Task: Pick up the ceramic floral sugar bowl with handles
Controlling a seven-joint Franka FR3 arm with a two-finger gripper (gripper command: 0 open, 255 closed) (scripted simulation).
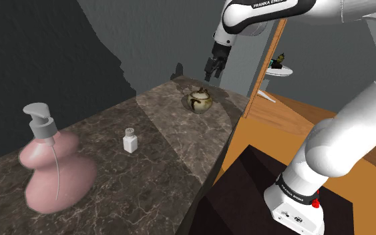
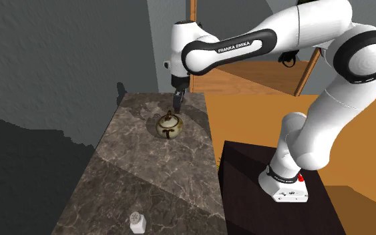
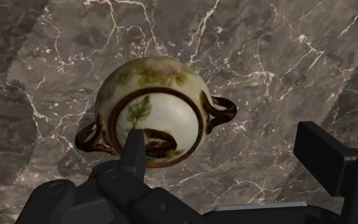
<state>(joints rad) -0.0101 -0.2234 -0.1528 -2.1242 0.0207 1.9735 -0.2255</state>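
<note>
Standing well apart from sugar bowl [image 1: 198, 100] — shaker [image 1: 131, 140], pink dispenser [image 1: 54, 168].

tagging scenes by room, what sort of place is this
Likely a household counter, kitchen or bathroom: a dark marble countertop bearing a pink pump dispenser, a small white shaker and a two-handled floral sugar bowl.
</note>
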